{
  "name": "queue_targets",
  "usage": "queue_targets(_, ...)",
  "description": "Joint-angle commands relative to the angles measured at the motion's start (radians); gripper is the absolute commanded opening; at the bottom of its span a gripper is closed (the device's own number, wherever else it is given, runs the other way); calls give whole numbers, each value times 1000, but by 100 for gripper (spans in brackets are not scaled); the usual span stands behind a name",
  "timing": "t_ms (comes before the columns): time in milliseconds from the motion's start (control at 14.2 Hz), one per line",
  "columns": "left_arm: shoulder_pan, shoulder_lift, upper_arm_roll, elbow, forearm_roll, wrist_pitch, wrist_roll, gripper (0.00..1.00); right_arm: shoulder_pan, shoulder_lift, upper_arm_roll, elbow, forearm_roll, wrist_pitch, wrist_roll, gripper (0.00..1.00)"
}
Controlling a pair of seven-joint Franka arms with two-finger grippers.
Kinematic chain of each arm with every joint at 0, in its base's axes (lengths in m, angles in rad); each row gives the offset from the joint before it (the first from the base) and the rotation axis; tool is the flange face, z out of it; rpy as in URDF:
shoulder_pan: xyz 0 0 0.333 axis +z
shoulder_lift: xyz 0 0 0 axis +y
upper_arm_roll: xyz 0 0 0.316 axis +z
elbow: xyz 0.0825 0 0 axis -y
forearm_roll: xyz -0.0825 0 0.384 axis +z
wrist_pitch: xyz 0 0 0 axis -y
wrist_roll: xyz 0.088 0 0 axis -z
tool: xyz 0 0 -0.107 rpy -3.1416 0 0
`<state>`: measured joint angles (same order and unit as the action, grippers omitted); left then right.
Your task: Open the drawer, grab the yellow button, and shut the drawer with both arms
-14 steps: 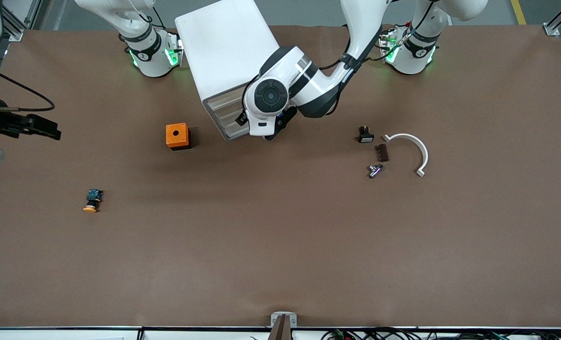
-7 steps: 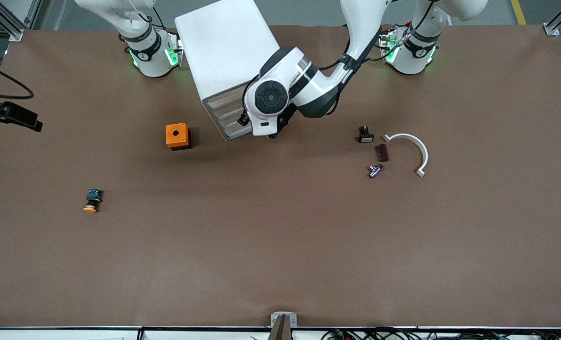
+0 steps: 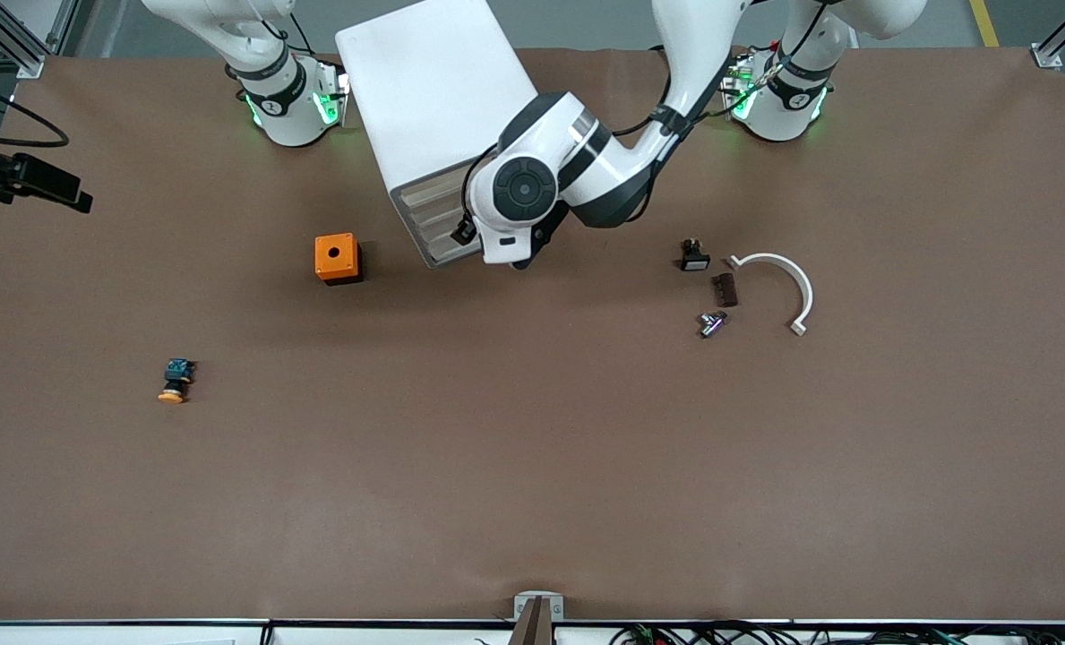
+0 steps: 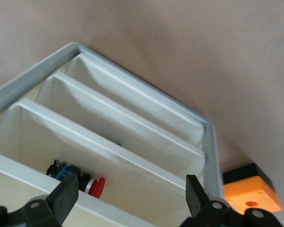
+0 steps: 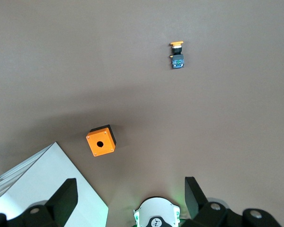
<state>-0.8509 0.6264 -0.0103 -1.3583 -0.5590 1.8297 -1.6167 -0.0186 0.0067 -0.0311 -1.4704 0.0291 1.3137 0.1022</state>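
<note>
at the right arm's end of the table, the right gripper (image 3: 44,184) hangs with fingers spread wide, holding nothing. the button (image 3: 174,380) lies on the table, nearer the front camera than the cabinet (image 3: 433,116) and well apart from it. an orange box (image 3: 336,258) sits just beside the cabinet. the left gripper (image 4: 132,201) hangs in front of the cabinet's drawers (image 4: 109,142), fingers wide, empty; a red-capped button (image 4: 92,184) lies in one tray. which tray is the top drawer i cannot tell.

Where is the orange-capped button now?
The button lies on the table toward the right arm's end, nearer the front camera than the orange box.
</note>
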Motion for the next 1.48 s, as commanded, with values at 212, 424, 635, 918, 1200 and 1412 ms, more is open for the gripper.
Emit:
queue_targets(212, 108, -69, -13, -8, 70, -9, 199, 100, -17, -166, 7, -225, 21, 142, 5, 100)
queue_targets(424, 159, -103, -13, -30, 106, -9, 317, 100, -17, -169, 7, -228, 23, 147, 5, 100)
queue_targets(635, 200, -171, -11, -112, 129, -9, 501, 100, -17, -172, 5, -226, 21, 168, 1, 100)
queue_targets(918, 262, -298, -13, -252, 189, -9, 745, 100, -9, -180, 16, -223, 12, 196, -70, 100)
queue_targets(1200, 369, -448, -14, -412, 292, -12, 929, 100, -17, -197, 7, -219, -12, 196, -136, 100)
queue_targets(1412, 458, -531, -14, -470, 339, -43, 1153, 100, -17, -205, 7, -223, -23, 188, -136, 100)
